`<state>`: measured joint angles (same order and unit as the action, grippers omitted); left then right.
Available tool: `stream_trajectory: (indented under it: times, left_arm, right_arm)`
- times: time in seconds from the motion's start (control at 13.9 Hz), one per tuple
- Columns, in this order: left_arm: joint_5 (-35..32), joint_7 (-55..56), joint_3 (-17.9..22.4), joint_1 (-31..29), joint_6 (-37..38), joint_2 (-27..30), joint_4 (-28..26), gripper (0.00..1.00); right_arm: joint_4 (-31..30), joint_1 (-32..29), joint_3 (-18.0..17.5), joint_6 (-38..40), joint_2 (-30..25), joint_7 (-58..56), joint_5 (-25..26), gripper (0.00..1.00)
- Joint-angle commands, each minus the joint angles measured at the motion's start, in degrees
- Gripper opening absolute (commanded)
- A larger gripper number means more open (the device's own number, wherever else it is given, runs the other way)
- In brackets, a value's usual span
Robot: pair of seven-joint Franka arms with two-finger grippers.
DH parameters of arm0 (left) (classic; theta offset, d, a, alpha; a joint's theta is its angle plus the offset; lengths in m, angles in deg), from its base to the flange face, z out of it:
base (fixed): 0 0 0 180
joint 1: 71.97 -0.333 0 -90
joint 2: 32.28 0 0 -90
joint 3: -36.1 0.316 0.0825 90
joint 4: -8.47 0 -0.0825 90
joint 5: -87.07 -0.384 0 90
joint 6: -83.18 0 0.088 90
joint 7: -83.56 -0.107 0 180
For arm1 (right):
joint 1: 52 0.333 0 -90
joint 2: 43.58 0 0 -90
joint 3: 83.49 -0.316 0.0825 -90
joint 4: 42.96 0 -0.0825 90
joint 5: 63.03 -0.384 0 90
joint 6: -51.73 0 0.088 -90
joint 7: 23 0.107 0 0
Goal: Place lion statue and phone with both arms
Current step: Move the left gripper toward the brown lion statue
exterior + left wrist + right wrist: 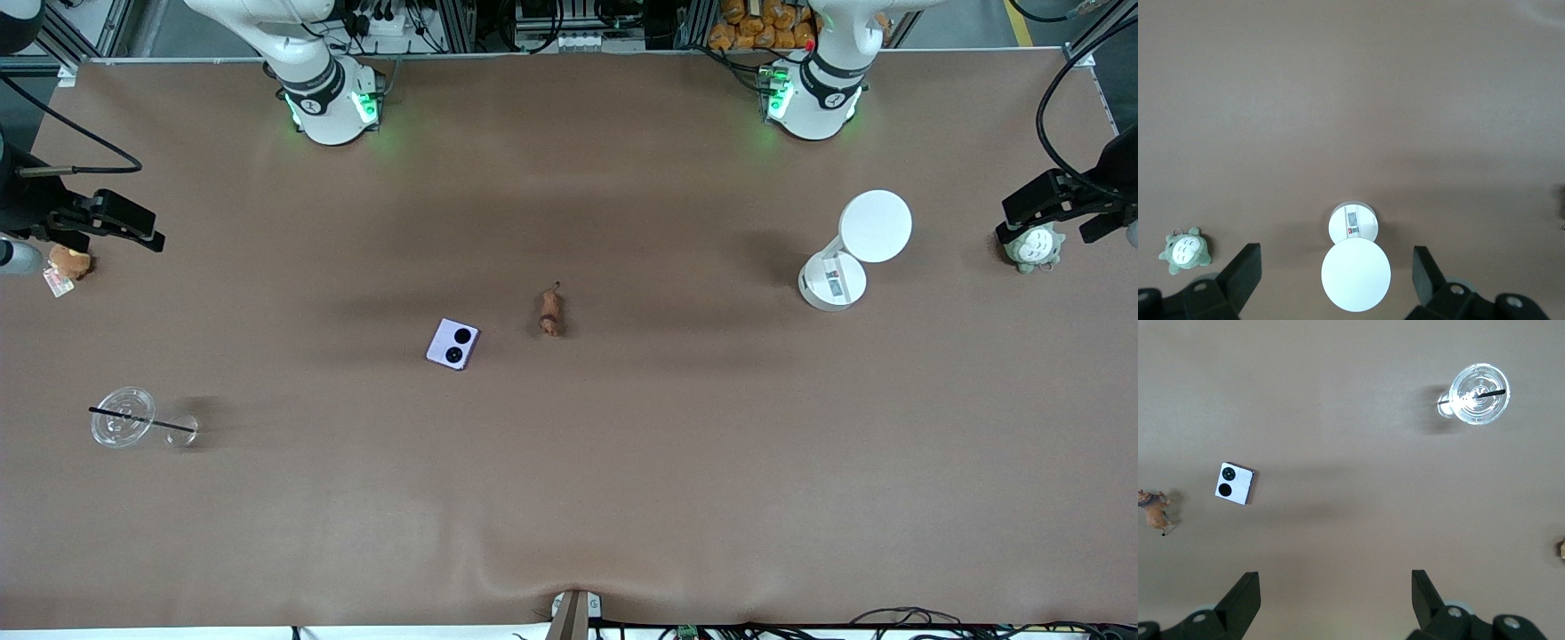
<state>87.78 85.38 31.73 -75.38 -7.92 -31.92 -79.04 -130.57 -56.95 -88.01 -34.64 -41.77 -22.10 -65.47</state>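
The lion statue [550, 311], a tiny reddish-brown figurine, lies on the brown table near its middle. It also shows at the edge of the right wrist view [1153, 507]. The lavender phone [453, 344] lies flat beside it, slightly nearer the front camera and toward the right arm's end, with its two black circles up [1235, 483]. My right gripper [133, 227] hangs high over the right arm's end of the table, open and empty [1335, 583]. My left gripper [1022, 218] hangs high over the left arm's end, open and empty [1337, 267]. Both are well apart from the lion and the phone.
A white stand with a round disc [853, 253] stands toward the left arm's end [1355, 227]. A grey-white plush [1036, 247] sits near that table edge [1183, 250]. A brown plush with a tag [69, 263] and a clear lidded cup with a black straw [124, 418] sit at the right arm's end.
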Motion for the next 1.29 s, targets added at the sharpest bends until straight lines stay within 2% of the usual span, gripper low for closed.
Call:
stream_trajectory:
  times: [0.0, 0.43, 0.72, 0.79, 0.93, 1.22]
  left_arm:
    - [-0.19, -0.59, -0.21, -0.46, 1.01, -0.44, 1.2, 1.0]
    - [-0.19, -0.68, -0.38, -0.19, 1.01, -0.7, 1.46, 1.0]
    - [-1.24, -0.33, -0.56, 1.47, 0.93, -3.25, 1.46, 1.0]
    - [-1.24, -0.42, -0.38, 1.74, 0.66, -4.38, 1.37, 1.0]
    - [-0.63, -0.42, -0.38, 1.56, 0.66, -12.09, 1.72, 1.0]
    - [-1.06, -0.68, -0.56, 1.83, 0.57, -12.31, 1.81, 1.0]
  right_arm:
    - [0.07, -1.21, -0.66, -0.02, -0.05, -0.1, -0.98, 1.0]
    - [0.07, -1.29, -0.58, 0.16, -0.05, -0.1, -0.98, 1.0]
    - [-0.01, -1.29, -0.58, 0.15, 0.12, -0.1, -0.98, 1.0]
    - [-0.19, -1.29, -0.66, 0.33, 0.04, -0.1, -0.98, 1.0]
    - [-0.28, -1.38, -0.66, 0.24, 0.12, -0.1, -0.98, 1.0]
    - [-0.28, -1.56, -0.66, 0.33, 0.21, -0.19, -0.98, 1.0]
